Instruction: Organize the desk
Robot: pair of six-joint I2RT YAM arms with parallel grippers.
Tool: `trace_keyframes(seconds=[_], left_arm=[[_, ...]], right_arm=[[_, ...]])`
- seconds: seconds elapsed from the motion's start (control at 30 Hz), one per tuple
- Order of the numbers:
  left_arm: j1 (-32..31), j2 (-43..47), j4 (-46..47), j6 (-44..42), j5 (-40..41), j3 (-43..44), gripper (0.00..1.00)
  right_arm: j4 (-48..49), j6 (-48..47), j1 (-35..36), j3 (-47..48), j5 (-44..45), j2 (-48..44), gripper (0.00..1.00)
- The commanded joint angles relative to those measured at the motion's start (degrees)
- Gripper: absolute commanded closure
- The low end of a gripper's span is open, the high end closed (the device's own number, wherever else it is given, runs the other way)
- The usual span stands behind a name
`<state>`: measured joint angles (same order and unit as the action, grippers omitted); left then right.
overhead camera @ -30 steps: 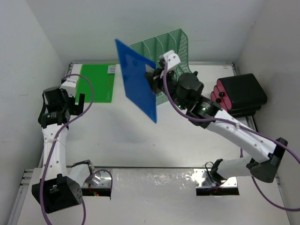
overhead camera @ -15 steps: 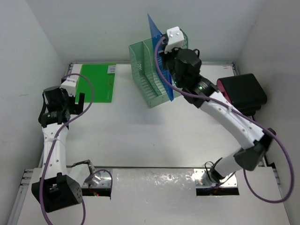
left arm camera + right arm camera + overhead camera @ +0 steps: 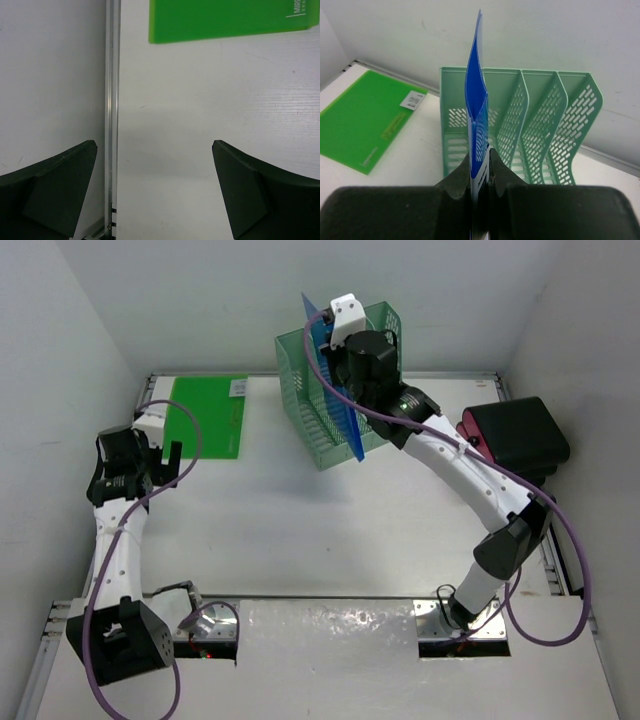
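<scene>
Hovering well to the left of the mint-green mesh rack (image 3: 300,400), the left fingers (image 3: 55,185) are spread wide apart with nothing between them, above bare white table (image 3: 300,530) beside its silver side rail (image 3: 112,100). The table lies under everything, and the rack stands at its far edge near the middle. A flat bright green folder (image 3: 208,417) lies on the table left of the rack and apart from it. At the rack, a blue folder (image 3: 335,405) stands on edge, its top above the rack's rim and its lower part overlapping the dividers. In the wrist view it lines up with the rack's leftmost slots, but which slot it enters I cannot tell. The right fingers (image 3: 455,195) are clamped on the blue folder's edge, above the rack. Right of the rack, apart from it, sits a black case (image 3: 515,440) with a dark red side.
</scene>
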<state>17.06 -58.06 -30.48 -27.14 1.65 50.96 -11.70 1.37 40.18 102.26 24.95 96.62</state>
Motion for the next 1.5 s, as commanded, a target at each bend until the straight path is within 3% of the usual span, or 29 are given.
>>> trace_keyframes(seconds=[0.0,0.37,0.67,0.9,1.3,1.47], left_arm=[[0.7,-0.6,3.4,0.5,-0.5,0.3,0.0],[0.7,-0.7,3.8,-0.2,0.0,-0.2,0.01],[0.7,-2.1,4.3,-0.5,-0.3,-1.2,0.0],[0.7,-3.5,5.1,-1.1,-0.7,-2.0,0.0],[0.6,-8.6,4.7,-1.8,-5.9,-1.1,0.0],[-0.4,-11.2,4.8,-1.5,-7.5,0.5,0.0]], right_arm=[[1.9,2.4,-0.3,3.7,-2.8,-2.7,1.0],[3.8,4.9,-1.7,6.2,-4.5,1.6,1.0],[20.0,4.6,-3.8,-0.5,-12.3,7.4,1.0],[49.0,1.9,-3.7,-20.6,-19.7,4.9,1.0],[63.9,-0.5,-4.3,-27.3,-19.3,10.0,1.0],[66.0,1.9,-5.1,-23.3,-18.7,13.9,1.0]])
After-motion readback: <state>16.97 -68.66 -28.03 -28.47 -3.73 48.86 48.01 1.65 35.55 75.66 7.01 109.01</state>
